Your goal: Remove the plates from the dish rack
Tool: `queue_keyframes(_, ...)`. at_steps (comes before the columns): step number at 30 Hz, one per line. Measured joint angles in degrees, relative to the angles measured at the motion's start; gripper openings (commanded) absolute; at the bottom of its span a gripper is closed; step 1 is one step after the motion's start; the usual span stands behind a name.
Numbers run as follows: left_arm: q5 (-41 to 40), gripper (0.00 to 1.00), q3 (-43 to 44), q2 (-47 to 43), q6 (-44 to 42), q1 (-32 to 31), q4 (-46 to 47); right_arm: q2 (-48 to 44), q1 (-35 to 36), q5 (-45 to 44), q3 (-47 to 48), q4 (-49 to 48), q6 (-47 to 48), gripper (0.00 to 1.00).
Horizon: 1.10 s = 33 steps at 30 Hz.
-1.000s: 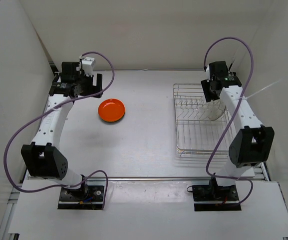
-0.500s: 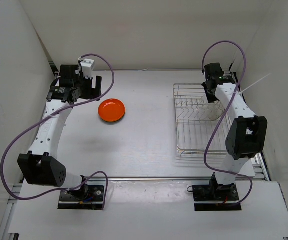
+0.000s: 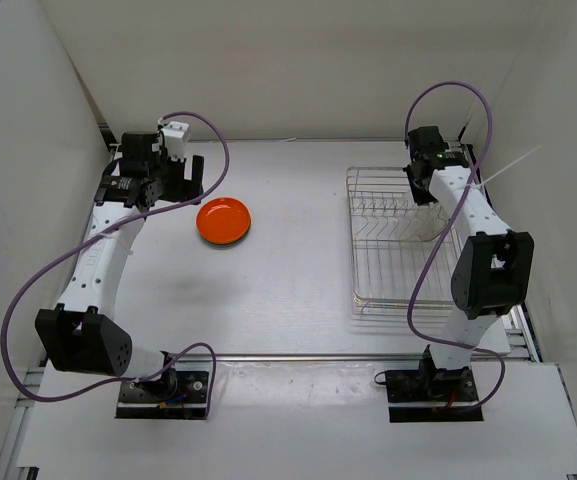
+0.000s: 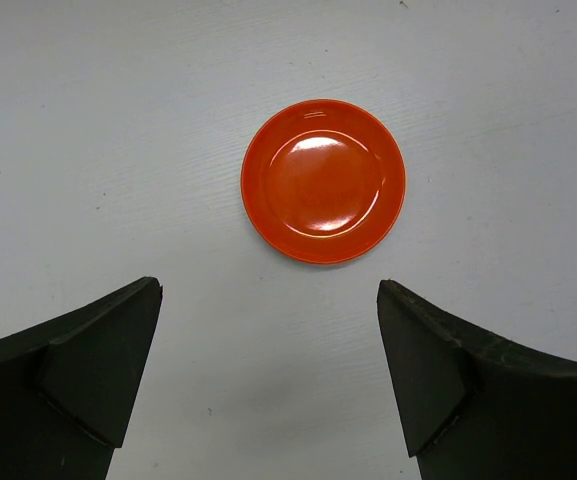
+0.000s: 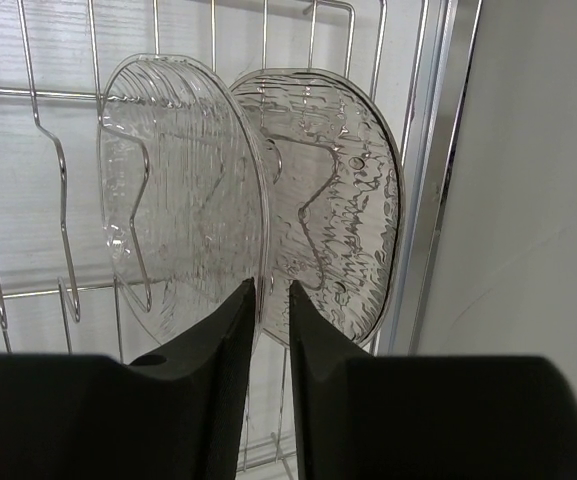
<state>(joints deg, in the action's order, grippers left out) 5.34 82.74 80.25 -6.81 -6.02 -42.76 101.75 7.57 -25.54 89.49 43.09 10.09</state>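
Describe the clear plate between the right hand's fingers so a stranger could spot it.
Start at the dish rack on the table's right. Nearest its side rail stands one clear plate; the wanted plate stands beside it, farther from the rail, its rim between the right hand's fingers.

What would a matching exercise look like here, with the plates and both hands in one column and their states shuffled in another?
Column one:
1. orange plate
2. clear plates
3. left hand
4. right hand

Column two:
A. standing on edge in the dish rack
B. fingers narrowed either side of one clear plate's rim
C. lying flat on the table
D. wide open, holding nothing

Pairs: 1-C, 2-A, 3-D, 4-B
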Motion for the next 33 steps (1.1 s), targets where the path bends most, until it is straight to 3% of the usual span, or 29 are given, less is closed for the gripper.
queue_keyframes(14, 0.0, 1.00, 0.0, 0.0, 0.2, 0.0, 0.8, 0.6, 0.1, -0.3, 0.2, 0.2, -2.1, 0.00)
queue_keyframes(33, 0.0, 1.00, 2.5, 2.5, 0.8, 0.0, 0.0, -4.2, 0.5, -13.7, 5.9, 2.3, -0.9, 0.00)
